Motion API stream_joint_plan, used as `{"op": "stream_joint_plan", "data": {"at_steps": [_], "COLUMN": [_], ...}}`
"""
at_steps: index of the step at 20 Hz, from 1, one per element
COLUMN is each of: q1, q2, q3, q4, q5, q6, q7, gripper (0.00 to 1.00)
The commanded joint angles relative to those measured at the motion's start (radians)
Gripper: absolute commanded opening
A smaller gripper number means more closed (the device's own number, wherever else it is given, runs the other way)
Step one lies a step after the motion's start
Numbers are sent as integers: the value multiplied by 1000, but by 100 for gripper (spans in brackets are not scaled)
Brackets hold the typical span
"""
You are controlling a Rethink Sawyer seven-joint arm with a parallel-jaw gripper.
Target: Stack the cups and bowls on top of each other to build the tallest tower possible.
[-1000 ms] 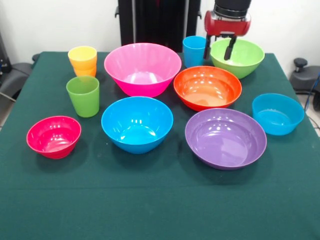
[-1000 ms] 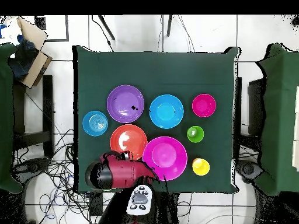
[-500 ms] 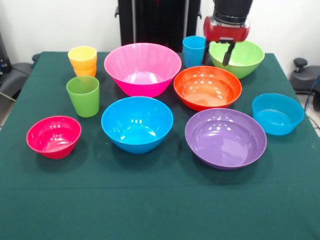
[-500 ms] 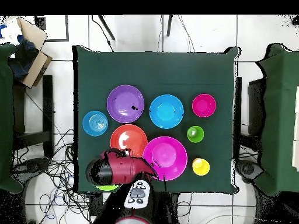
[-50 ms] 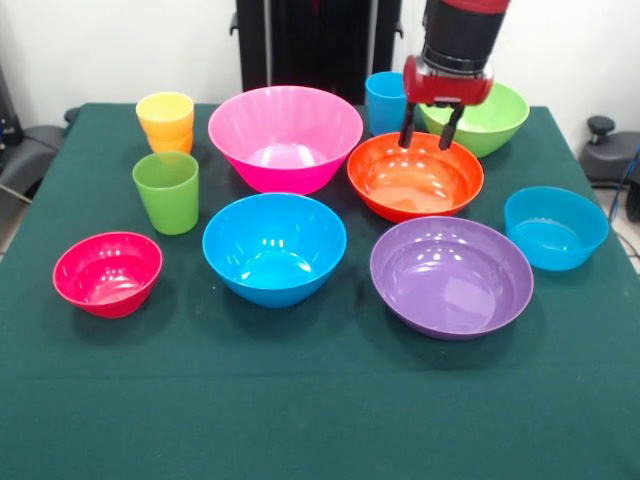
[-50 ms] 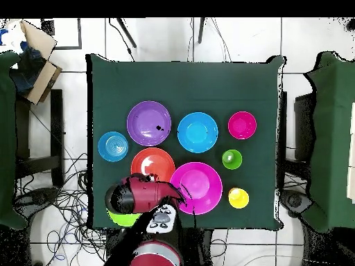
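The gripper (image 5: pixel 430 135) hangs empty, fingers spread, over the far rim of the orange bowl (image 5: pixel 415 176). The light green bowl (image 5: pixel 478 116) sits just behind, to its right.

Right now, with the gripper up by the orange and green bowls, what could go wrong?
The open gripper hangs at the orange bowl's far rim, with the light green bowl and blue cup close behind. Coming down, a finger could clip a neighbour and nudge it. Pinching only the thin glossy rim, the orange bowl might tilt or slip. Nothing is stacked yet except the yellow cup in the orange cup.
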Motion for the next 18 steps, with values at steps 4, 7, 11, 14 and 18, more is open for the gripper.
{"op": "stream_joint_plan", "data": {"at_steps": [4, 7, 11, 14, 18], "q1": [25, 32, 46, 59, 67], "q2": [58, 63, 77, 100, 107], "q3": [42, 34, 19, 9, 4], "q4": [-101, -106, -119, -135, -139], "q5": [20, 22, 28, 36, 41], "q6": [-49, -50, -44, -61, -64], "q7": [168, 171, 175, 184, 190], "gripper": [100, 100, 100, 100, 100]}}
